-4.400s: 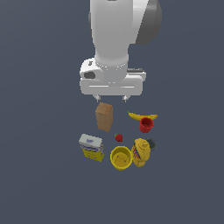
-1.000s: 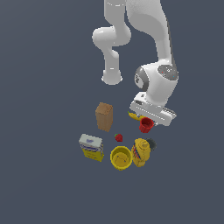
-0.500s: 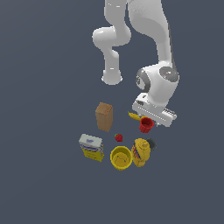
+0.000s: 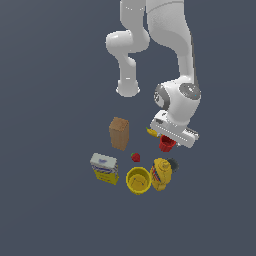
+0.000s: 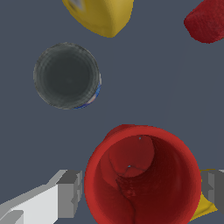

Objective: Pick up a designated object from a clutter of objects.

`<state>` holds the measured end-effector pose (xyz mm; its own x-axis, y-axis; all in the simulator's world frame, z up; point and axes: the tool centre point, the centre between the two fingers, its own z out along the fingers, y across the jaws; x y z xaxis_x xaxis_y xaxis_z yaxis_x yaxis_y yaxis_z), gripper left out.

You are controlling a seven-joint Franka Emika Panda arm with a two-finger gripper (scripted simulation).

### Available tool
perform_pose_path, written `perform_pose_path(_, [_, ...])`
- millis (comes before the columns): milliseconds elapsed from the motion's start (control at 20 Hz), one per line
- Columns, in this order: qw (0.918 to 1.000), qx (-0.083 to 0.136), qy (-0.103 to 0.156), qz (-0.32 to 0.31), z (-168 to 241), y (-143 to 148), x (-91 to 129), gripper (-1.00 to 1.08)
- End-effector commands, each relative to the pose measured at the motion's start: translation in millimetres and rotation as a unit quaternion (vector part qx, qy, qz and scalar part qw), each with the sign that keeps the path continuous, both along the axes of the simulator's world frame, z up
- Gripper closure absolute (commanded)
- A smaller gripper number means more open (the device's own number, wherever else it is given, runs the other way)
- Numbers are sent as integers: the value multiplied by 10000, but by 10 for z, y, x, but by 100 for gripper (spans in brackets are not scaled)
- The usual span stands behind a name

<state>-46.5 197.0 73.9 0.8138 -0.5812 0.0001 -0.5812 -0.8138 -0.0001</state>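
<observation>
Now the fingers [image 5: 70, 192] straddle the small ribbed red cup [image 5: 142, 177], spread wide at its three and nine o'clock; closing looks next.

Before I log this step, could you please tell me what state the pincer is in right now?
Pincer: open, its fingers on either side of the red cup, not yet closed on it.

Rested on a plain dark grey floor [image 4: 50, 200]: brown box [image 4: 119, 133] standing upright, tiny strawberry [image 4: 135, 157] near its base, blue-white-yellow box [image 4: 104, 168], yellow cup [image 4: 138, 180] open upward just beside a mustard bottle [image 4: 161, 174]. Beyond these, small red cup [image 4: 166, 144] and a partly hidden banana [image 4: 151, 132].
</observation>
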Motion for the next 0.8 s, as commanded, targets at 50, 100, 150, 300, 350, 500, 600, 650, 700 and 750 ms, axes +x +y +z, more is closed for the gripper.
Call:
perform_pose_path(50, [10000, 0, 2, -5, -163, -1, -6, -92])
perform_pose_path(100, [10000, 0, 2, -5, -196, 1, -5, -92])
perform_pose_path(150, [10000, 0, 1, -8, -222, 0, -3, -92])
perform_pose_path(300, [10000, 0, 1, -8, -264, 3, 0, -92])
perform_pose_path(350, [10000, 0, 1, -8, -267, 3, 0, -92])
perform_pose_path(500, [10000, 0, 1, -8, -267, 3, 0, 108])
perform_pose_path(600, [10000, 0, 1, -8, -267, 3, 0, 108])
perform_pose_path(650, [10000, 0, 1, -8, -267, 3, 0, 108])
perform_pose_path(700, [10000, 0, 1, -8, -267, 3, 0, 108])
perform_pose_path(750, [10000, 0, 1, -8, -267, 3, 0, 108])
